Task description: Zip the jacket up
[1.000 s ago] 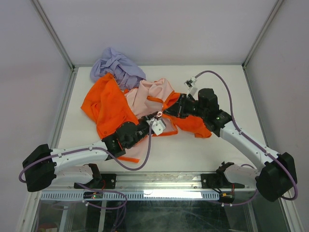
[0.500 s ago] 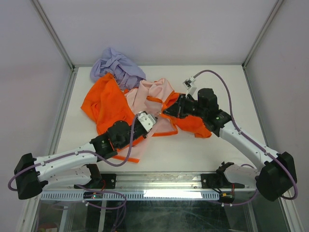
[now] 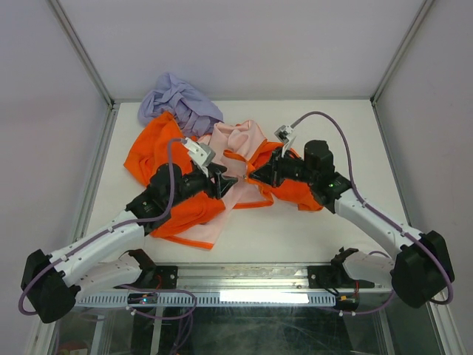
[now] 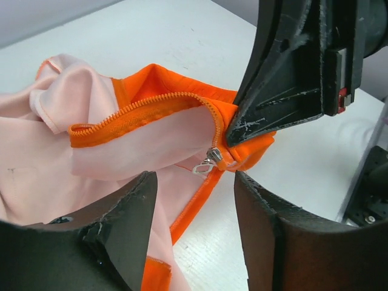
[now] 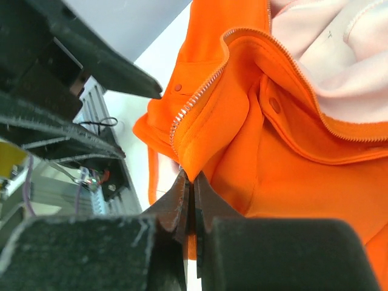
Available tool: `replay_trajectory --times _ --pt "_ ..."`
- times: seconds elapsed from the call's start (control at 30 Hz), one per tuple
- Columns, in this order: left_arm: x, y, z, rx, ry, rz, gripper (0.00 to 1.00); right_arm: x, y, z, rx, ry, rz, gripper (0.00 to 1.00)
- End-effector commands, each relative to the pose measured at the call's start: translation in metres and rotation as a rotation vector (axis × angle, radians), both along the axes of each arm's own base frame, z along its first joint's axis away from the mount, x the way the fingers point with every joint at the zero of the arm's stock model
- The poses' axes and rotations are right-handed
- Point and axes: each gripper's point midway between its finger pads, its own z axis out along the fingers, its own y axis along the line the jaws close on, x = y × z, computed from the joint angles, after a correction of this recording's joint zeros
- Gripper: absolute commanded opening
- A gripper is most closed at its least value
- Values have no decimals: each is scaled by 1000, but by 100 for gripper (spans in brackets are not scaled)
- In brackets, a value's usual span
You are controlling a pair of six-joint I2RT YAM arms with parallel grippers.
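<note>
The orange jacket [image 3: 159, 159] lies crumpled at the table's middle left, its pale pink lining [image 3: 236, 140] turned up. My right gripper [image 3: 255, 174] is shut on the jacket's orange front edge [image 5: 212, 133] beside the zipper teeth and holds it a little off the table. In the left wrist view the zipper slider with its silver pull [image 4: 212, 162] hangs just below the right gripper's fingers [image 4: 285, 79]. My left gripper [image 4: 194, 224] is open and empty. It faces the slider from a short distance, with the pull ahead between its jaws. In the top view the left gripper [image 3: 222, 183] sits just left of the right one.
A lavender-purple cloth [image 3: 177, 100] is bunched at the back left, touching the jacket. An orange hem strip [image 4: 191, 209] runs across the white table [image 3: 310, 229] under my left jaws. Metal frame posts stand at the back corners.
My left arm has swung back and left, and its gripper now points right at the slider. My right gripper has barely shifted and still holds the jacket edge.
</note>
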Motion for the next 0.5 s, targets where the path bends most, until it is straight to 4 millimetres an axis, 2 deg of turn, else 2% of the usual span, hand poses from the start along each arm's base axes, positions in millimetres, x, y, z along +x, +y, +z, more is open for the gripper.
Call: replay_trajectory --times 0.0,0.13,0.2,0.3,0.33,0.43,0.47 --pt "-10 -18 34 -106 7 -192 56 2 0 43 -5 -349 94 0" --pt "2 -13 38 -115 3 -201 57 38 -22 38 -229 -456 -101 0" --pt "10 -9 39 -120 -5 -186 57 34 -24 43 -288 -559 -62 0" --pt "20 -5 44 -127 -20 -167 57 66 -55 57 -527 -694 -315 0" --pt "23 -5 45 -128 -22 -163 57 70 -62 61 -578 -712 -342 0" --pt "27 -6 45 -130 -17 -158 57 82 -83 82 -621 -741 -520 0" --pt "28 -6 45 -133 -11 -156 57 76 -76 85 -574 -763 -473 0"
